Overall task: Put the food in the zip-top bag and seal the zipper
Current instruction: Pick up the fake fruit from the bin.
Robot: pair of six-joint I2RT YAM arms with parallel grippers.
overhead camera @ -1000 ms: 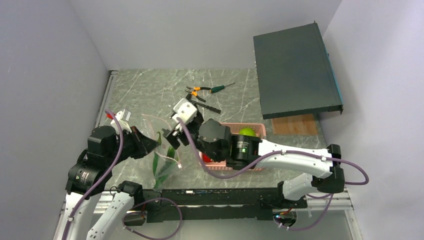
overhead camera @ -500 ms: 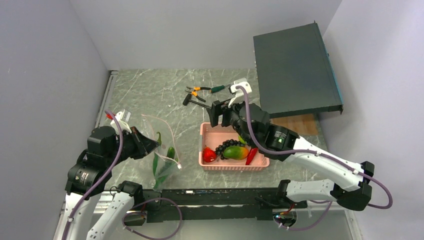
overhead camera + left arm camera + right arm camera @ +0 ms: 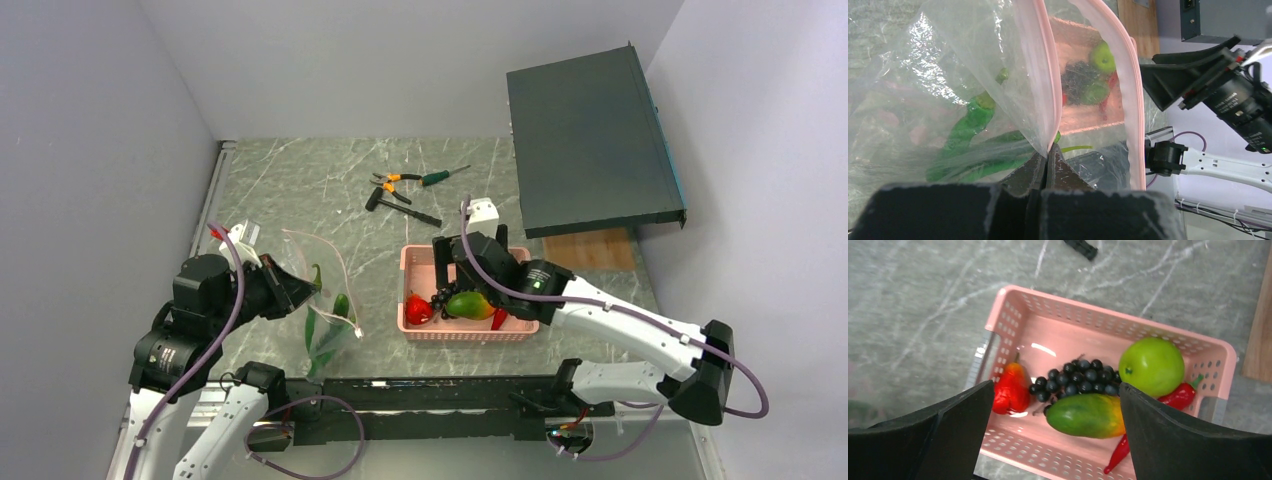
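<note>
My left gripper (image 3: 1047,152) is shut on the clear zip-top bag (image 3: 948,75), pinching one lip by the pale pink zipper (image 3: 1040,75) and holding the mouth open. Long green peppers (image 3: 968,125) lie inside the bag. The bag (image 3: 322,290) sits left of the pink basket (image 3: 415,255). My right gripper (image 3: 1056,385) hangs open above the basket (image 3: 1048,305), with nothing between its fingers. Below it lie a green-orange mango (image 3: 1083,415), a dark grape bunch (image 3: 1078,377), a green apple (image 3: 1151,366), a small red fruit (image 3: 1010,387) and red chillies (image 3: 1178,396).
Orange-handled pliers and other hand tools (image 3: 400,185) lie behind the basket. A large dark flat box (image 3: 590,140) leans at the back right, over a wooden board (image 3: 590,250). Grey walls close in on the left, back and right.
My right arm left the bag's mouth, swung back over the tools, then came down over the basket with its jaws wider. The left gripper and the bag stayed put.
</note>
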